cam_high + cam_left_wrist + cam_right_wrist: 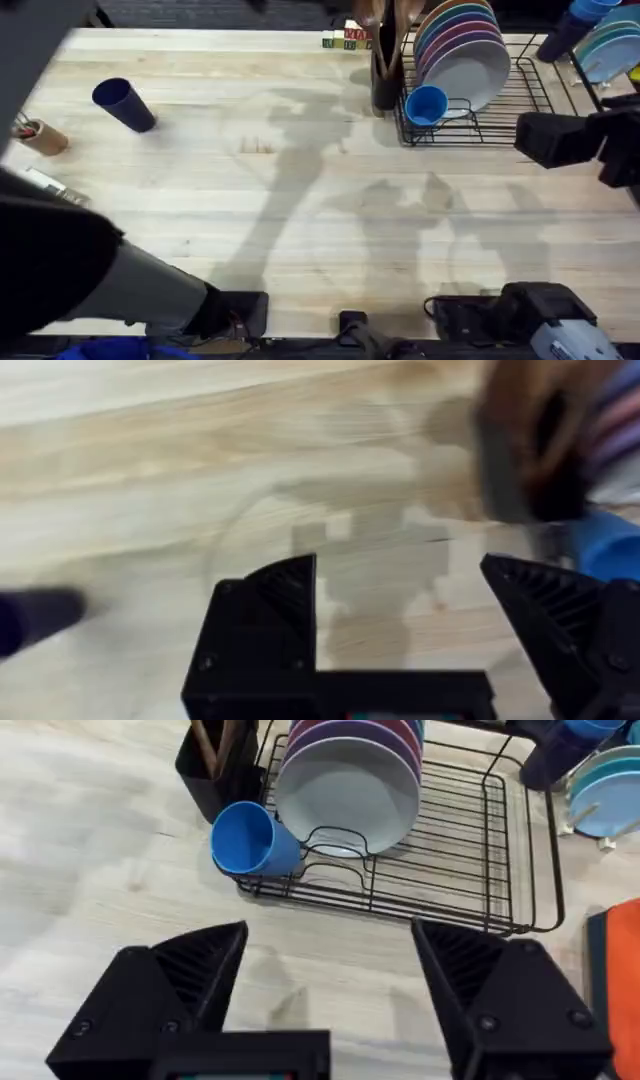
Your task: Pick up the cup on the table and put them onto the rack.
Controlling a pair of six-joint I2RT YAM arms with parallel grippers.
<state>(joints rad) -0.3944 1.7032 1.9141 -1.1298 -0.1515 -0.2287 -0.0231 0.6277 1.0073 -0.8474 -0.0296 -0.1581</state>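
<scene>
A dark blue cup (122,104) stands upright on the wooden table at the far left, and it also appears as a dark blue cup (35,618) in the left wrist view. A light blue cup (427,104) stands upright at the front left corner of the black wire rack (505,115), in front of the white plate (478,68). My right gripper (330,970) is open and empty over the table, short of the rack (470,870) and the light blue cup (250,840). My left gripper (400,610) is open and empty above bare wood.
A black utensil holder (385,75) stands against the rack's left side. Small letter blocks (345,40) sit at the table's back edge. A brown object (40,135) lies at the left edge. Light blue plates (612,45) and a dark blue cup (575,30) stand at the back right.
</scene>
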